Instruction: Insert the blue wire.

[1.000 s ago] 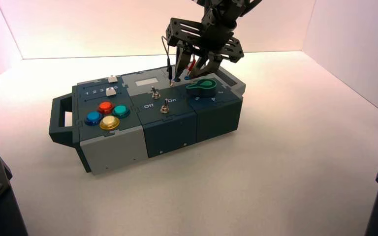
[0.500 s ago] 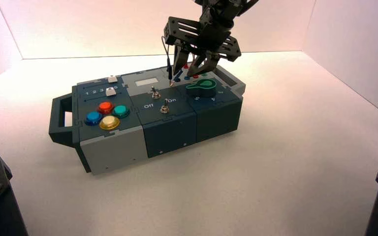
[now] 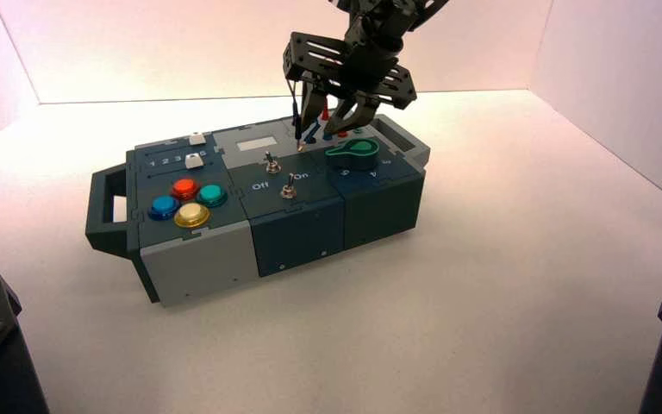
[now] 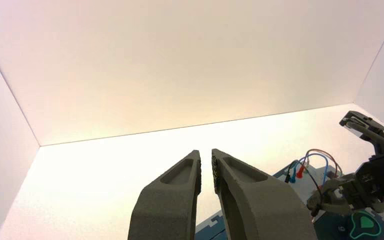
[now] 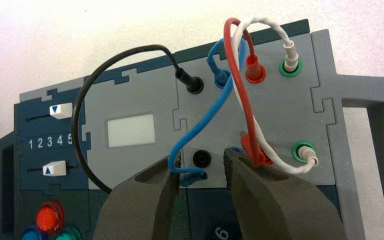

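From above, the box (image 3: 254, 203) sits turned on the white bench (image 3: 483, 285), with open room on every side and white walls well back; the right claw (image 3: 338, 110) hangs over the wire panel at the box's far end, just behind the green knob (image 3: 352, 153), and its body hides some of the leads there, but the black lead, a bit of the blue wire (image 3: 312, 134) and a red plug show around the fingers. Dark arm parts are cut off at both lower corners. In the left wrist view, the left claw (image 4: 206, 167) is held up off the box, fingers nearly together with a slim gap and nothing between them, bare bench and wall ahead; the box and the other arm are cut off at the frame's edge. In the right wrist view, the fingers (image 5: 145, 197) stand apart over the panel, clamped on nothing. The blue wire (image 5: 200, 125) has one plug seated in a far-row socket beside the black lead (image 5: 87, 100); its other plug lies loose against one finger's inner face, just beside an empty black socket (image 5: 202, 159). The red lead (image 5: 240, 85) and white lead (image 5: 275, 40) cross close by, crowding the gap; the far finger hides what lies under it.
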